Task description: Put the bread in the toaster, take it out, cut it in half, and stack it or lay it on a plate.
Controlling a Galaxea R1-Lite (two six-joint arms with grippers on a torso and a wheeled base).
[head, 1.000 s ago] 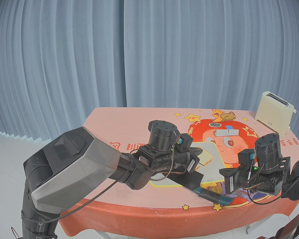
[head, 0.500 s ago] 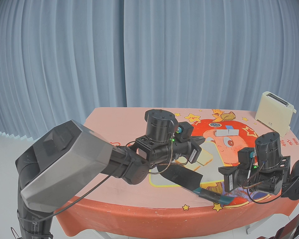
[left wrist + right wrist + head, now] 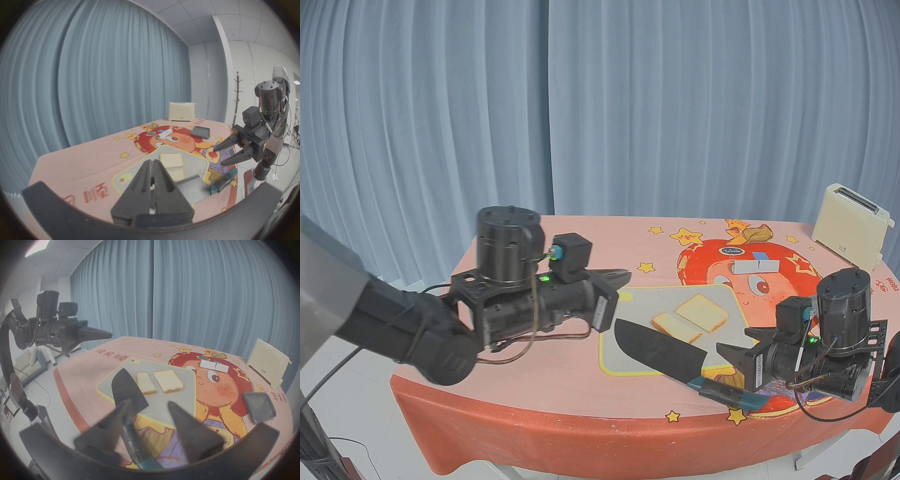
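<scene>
The left gripper (image 3: 622,275) hovers just left of the cutting board (image 3: 640,303), fingers pressed together and empty. The right gripper (image 3: 149,403), fingers spread wide, sits over the knife (image 3: 659,350) handle at the board's near-right corner, seemingly not touching it. Two bread pieces (image 3: 701,312) lie mid-board. The right wrist view shows a dark tray (image 3: 259,406) right of the board and the toaster (image 3: 851,226) beyond.

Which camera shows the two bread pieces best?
Right wrist view: both bread pieces lie unobstructed, seen from above on the cutting board. Head view shows them farther off; left wrist view sees them obliquely, beyond the left gripper.
</scene>
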